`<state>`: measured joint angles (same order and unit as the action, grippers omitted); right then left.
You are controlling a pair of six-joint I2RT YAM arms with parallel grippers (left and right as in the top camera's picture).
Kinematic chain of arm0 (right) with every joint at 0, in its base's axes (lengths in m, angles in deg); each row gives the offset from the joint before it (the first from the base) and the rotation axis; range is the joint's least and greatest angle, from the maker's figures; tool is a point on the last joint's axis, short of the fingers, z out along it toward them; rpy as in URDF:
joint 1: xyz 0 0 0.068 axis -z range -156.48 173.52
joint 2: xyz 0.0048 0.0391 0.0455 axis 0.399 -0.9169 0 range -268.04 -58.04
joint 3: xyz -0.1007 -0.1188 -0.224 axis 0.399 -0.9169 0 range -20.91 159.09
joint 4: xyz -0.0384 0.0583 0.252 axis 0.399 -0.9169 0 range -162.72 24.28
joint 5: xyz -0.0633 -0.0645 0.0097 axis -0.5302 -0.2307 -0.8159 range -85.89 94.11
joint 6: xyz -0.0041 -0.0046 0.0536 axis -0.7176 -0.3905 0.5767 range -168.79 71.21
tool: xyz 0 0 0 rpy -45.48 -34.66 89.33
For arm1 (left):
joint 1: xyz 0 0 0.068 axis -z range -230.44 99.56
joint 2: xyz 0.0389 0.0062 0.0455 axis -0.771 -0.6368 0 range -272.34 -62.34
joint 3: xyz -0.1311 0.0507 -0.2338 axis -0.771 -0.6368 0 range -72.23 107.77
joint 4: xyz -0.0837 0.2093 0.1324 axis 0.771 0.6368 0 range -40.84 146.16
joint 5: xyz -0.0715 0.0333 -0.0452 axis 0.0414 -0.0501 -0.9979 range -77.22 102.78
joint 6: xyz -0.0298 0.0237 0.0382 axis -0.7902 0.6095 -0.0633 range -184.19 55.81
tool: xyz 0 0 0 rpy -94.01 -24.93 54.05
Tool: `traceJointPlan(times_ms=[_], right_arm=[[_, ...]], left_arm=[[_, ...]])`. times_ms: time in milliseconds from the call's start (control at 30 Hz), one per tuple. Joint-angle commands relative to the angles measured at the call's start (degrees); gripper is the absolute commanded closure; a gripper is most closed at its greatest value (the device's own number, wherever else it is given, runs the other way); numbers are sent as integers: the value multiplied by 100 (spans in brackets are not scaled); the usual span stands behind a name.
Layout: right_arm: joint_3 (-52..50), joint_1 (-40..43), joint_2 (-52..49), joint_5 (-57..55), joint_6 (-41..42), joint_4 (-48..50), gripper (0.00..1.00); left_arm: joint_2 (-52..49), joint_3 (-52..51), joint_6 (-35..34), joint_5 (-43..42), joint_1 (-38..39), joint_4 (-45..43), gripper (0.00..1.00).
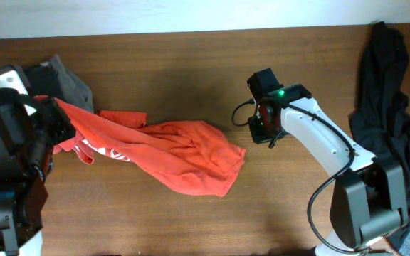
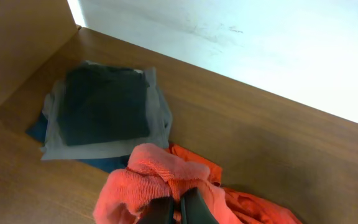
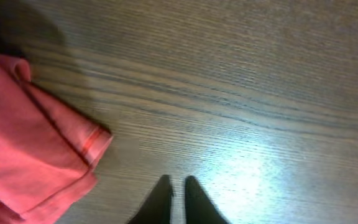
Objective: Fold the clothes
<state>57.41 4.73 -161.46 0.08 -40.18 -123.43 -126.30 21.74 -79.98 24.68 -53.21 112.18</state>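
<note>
The red-orange T-shirt (image 1: 184,160) lies crumpled and stretched across the left half of the wooden table. My left gripper (image 2: 180,208) is shut on a bunched edge of the shirt (image 2: 154,177) at its left end, seen from overhead at the far left (image 1: 57,117). My right gripper (image 1: 262,126) hovers over bare wood just right of the shirt. In the right wrist view its fingertips (image 3: 179,186) stand a narrow slit apart with nothing between them, and the shirt's hem (image 3: 36,149) lies to their left. A limp black garment (image 1: 386,107) lies at the table's right edge.
A folded stack of grey and dark clothes (image 2: 104,106) sits at the back left corner (image 1: 66,82), just behind the left gripper. A pale wall runs along the table's far edge (image 2: 241,37). Bare wood (image 1: 191,64) lies behind the shirt.
</note>
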Motion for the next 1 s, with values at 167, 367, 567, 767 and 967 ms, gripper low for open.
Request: traceJointPlan(times_ms=[167,367,567,767,967], right_arm=[[42,-85,120,1762,-669,-35,57],[-188,-560,-85,1755,-671,306,44],[-291,-990,-417,1722,-671,667,44],[-291,-1126,-831,1580,-664,850,44],[-291,-1126,-1329,1552,-667,874,70]], left_arm=[[22,144,90,140,-39,-11,99],[24,144,90,140,-39,50,99],[24,144,90,138,-39,83,99],[24,144,87,98,-39,98,99],[24,144,90,98,-39,109,100]])
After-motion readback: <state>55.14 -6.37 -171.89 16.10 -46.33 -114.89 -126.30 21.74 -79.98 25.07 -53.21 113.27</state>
